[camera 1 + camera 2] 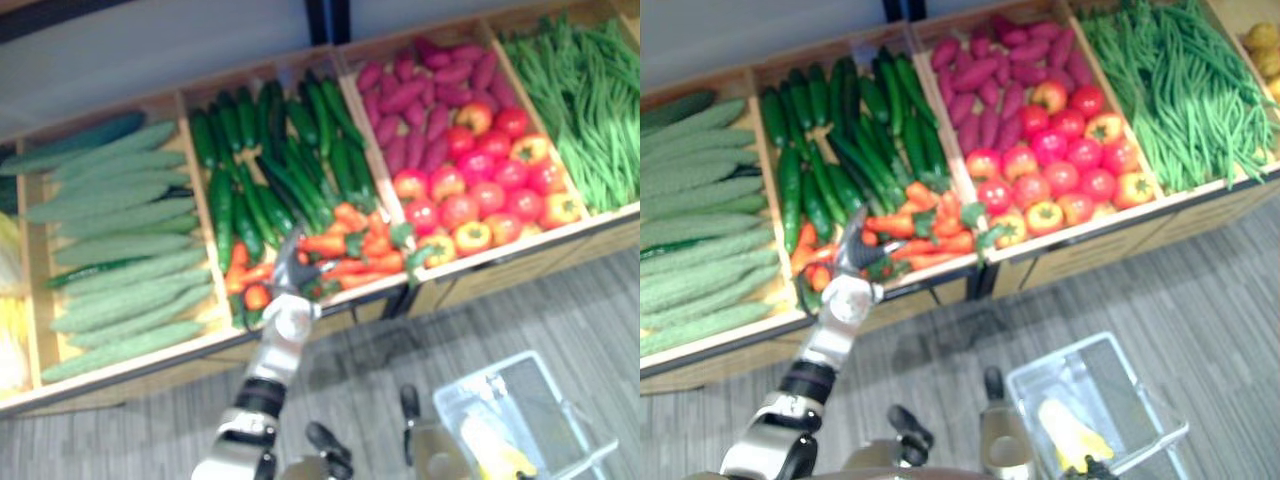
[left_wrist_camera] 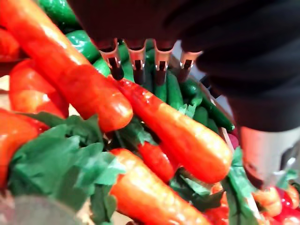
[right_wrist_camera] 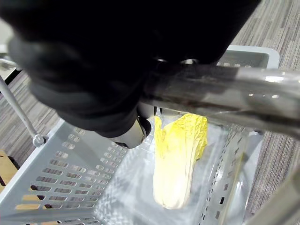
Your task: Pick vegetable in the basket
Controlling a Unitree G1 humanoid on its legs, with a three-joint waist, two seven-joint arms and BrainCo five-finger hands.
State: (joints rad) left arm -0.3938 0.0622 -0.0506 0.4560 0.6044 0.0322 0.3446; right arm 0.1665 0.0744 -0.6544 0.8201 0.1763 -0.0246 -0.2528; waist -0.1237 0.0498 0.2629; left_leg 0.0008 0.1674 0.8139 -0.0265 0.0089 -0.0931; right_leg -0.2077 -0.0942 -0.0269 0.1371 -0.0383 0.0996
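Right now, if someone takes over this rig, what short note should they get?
Left robot hand: open, reaching down at a carrot in the produce crate, nothing gripped yet.
Right robot hand: at the basket handle; its grip is hidden.
Basket: holds one napa cabbage.
Left to do: grasp the carrot and carry it to the basket.

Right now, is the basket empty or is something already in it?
Not empty: one yellow cabbage lies on the floor of the grey basket. The right wrist view shows nothing else inside it.
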